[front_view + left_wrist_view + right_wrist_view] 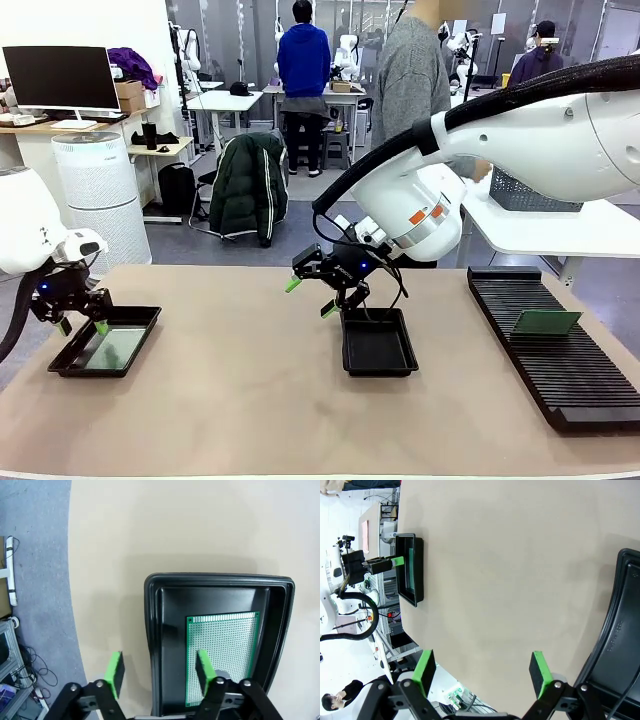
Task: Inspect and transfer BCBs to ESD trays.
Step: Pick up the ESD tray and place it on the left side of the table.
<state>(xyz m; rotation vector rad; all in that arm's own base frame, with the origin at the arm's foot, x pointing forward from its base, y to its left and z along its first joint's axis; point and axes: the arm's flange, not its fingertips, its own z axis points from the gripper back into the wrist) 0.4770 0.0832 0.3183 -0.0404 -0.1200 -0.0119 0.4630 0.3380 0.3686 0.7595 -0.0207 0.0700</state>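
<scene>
Nearest, well right of the middle ESD tray (378, 372), a black slotted rack (580, 385) carries one BCB (545, 322) propped at a tilt. Well left of that tray, the second ESD tray (62, 368) holds another BCB (222, 650) flat on its floor. The left gripper (160, 662) hangs released over that second tray (one green pad (116, 672) outside its rim, the other above the board, nothing pinched). The right gripper (310, 297) hovers above the middle tray's far-left corner, fingers spread wide and empty, and beyond it a person (410, 85) in grey stands.
</scene>
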